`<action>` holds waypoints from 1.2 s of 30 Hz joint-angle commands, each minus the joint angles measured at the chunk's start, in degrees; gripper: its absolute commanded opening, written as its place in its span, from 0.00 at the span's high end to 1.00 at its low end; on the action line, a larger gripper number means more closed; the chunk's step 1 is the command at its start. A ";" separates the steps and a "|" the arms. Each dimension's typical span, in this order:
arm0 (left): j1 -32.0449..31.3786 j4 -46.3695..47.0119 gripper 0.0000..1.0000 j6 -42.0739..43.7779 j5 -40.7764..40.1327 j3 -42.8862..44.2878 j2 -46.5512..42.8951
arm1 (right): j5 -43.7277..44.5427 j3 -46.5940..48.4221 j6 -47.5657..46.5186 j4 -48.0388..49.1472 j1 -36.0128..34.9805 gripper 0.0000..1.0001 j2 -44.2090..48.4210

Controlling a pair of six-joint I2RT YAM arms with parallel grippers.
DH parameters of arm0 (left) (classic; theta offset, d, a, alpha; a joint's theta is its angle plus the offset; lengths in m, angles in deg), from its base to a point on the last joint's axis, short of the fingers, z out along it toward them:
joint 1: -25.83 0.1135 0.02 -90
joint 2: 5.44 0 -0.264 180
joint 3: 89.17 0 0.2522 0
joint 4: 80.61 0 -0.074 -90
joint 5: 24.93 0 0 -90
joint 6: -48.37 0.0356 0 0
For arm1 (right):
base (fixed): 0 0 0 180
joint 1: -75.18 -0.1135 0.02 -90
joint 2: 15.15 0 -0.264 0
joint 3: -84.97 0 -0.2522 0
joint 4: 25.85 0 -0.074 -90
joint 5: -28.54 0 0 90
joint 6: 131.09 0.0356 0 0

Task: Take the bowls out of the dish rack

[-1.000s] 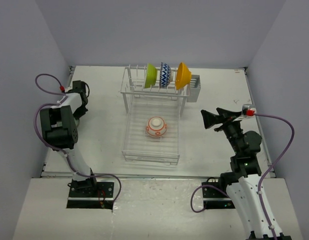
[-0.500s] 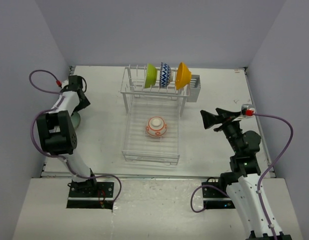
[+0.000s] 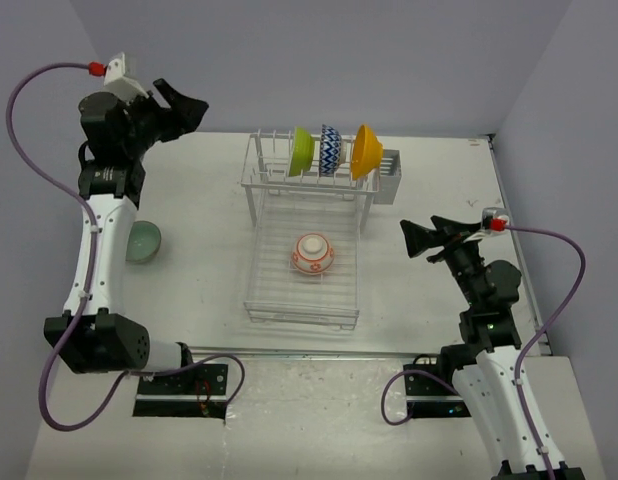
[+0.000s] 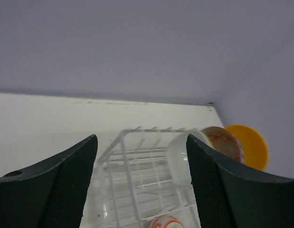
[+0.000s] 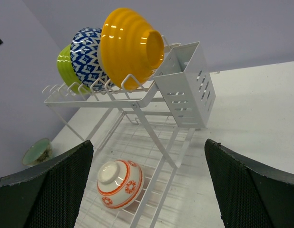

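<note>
Mint bowl (image 3: 143,242) on table (image 3: 209,270), left of rack (image 3: 251,195): done. Lime bowl (image 3: 302,151), zigzag bowl (image 3: 330,150) and orange bowl (image 3: 365,150) on rack's top tier, patterned bowl (image 3: 313,254) on its tray: four remaining. Left pincer (image 4: 141,161) and right pincer (image 3: 413,240) wide, empty, either side of rack.

Five bowls on show: lime bowl (image 3: 301,151), zigzag bowl (image 3: 330,150), orange-yellow bowl (image 3: 365,150), red-patterned bowl (image 3: 313,254), mint bowl (image 3: 142,242). One dish rack (image 3: 299,315), prongs too fine to count, one cutlery holder (image 5: 185,88). One table (image 3: 209,250). Two grippers: left gripper (image 3: 187,108), right gripper (image 3: 417,240).
</note>
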 commanded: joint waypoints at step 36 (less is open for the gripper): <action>-19.03 3.54 0.34 -5.49 34.11 14.48 26.80 | 0.14 1.52 -1.59 -0.51 -0.26 0.01 1.25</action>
